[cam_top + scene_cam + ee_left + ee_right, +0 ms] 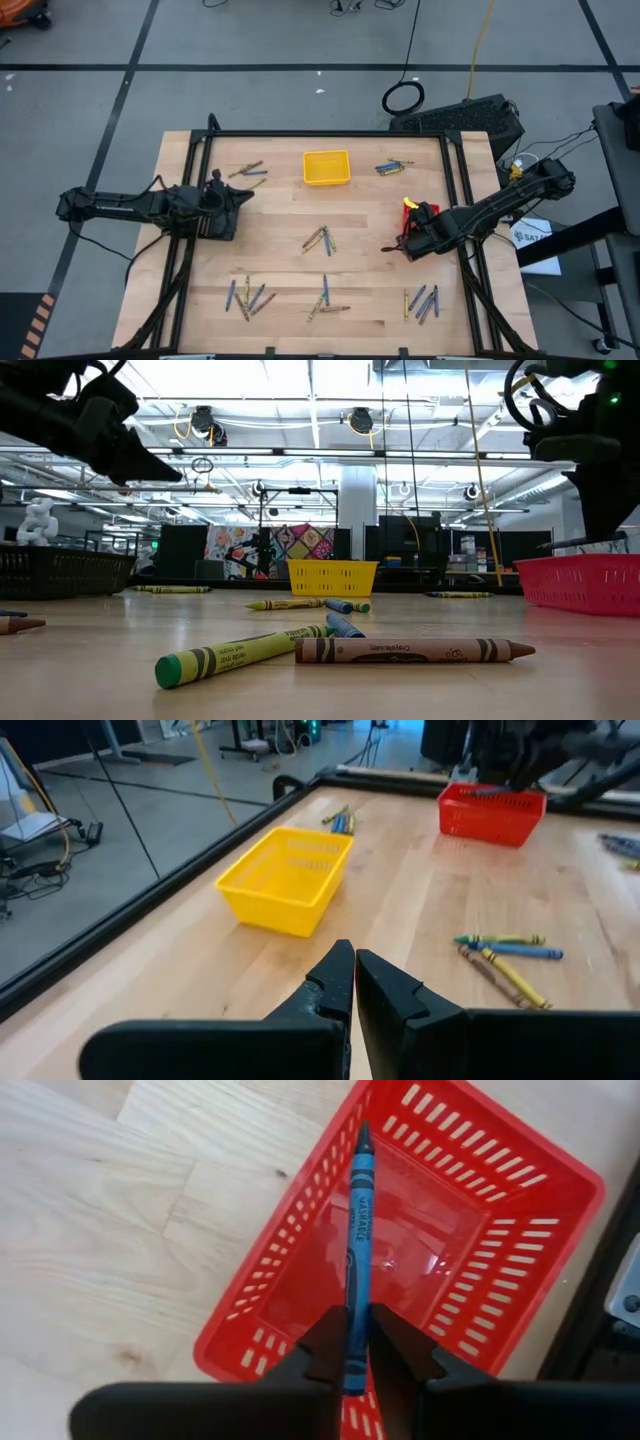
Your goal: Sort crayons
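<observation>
My right gripper (347,1345) is over the red basket (430,1230) at the table's right side, shut on a blue crayon (356,1230). In the high view the right arm hides most of the red basket (408,207). My left gripper (353,975) waits shut at the table's left side (243,194) and touches nothing. Loose crayons lie flat on the wood in groups: at the centre (320,240), far left (247,172), far right (393,167) and along the near side (248,297). My right gripper pinches the blue crayon near its blunt end (346,1342) between its two fingertips. The fingers come steeply from above. The crayon lies about level, crosswise to the fingers, its pointed tip (363,1130) over the basket's rim. It is lifted clear of the table.
A yellow basket (326,167) stands at the far middle. Two more crayon groups lie near the front edge (322,298) and at the near right (422,302). A black frame rail (330,133) borders the table's far edge.
</observation>
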You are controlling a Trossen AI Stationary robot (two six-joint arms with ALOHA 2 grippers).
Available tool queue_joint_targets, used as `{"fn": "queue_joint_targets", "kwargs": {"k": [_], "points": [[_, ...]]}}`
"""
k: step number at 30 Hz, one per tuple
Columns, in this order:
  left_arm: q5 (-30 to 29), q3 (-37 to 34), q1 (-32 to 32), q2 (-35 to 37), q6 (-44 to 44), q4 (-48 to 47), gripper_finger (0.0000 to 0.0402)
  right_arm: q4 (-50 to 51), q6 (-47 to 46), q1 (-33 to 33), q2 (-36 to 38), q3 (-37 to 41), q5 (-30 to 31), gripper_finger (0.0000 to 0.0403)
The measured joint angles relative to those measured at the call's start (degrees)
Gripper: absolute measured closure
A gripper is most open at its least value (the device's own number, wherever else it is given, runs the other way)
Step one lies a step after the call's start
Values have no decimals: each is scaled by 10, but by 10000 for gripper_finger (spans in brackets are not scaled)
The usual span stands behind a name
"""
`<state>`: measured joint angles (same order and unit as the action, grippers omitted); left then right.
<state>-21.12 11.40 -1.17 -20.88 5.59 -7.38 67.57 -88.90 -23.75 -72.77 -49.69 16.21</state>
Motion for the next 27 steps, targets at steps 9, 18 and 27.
{"fn": "queue_joint_targets", "kwargs": {"k": [9, 18, 27], "points": [[0, 0, 0, 0, 0, -6, 382, -7, -3, 0, 0, 0, 0, 294], [-4, 0, 0, 0, 0, 7, 382, -17, 0, 22, 0, 0, 53, 278], [12, 0, 0, -2, -16, 29, 342, -64, 68, 50, 0, 0, 93, 277]]}}
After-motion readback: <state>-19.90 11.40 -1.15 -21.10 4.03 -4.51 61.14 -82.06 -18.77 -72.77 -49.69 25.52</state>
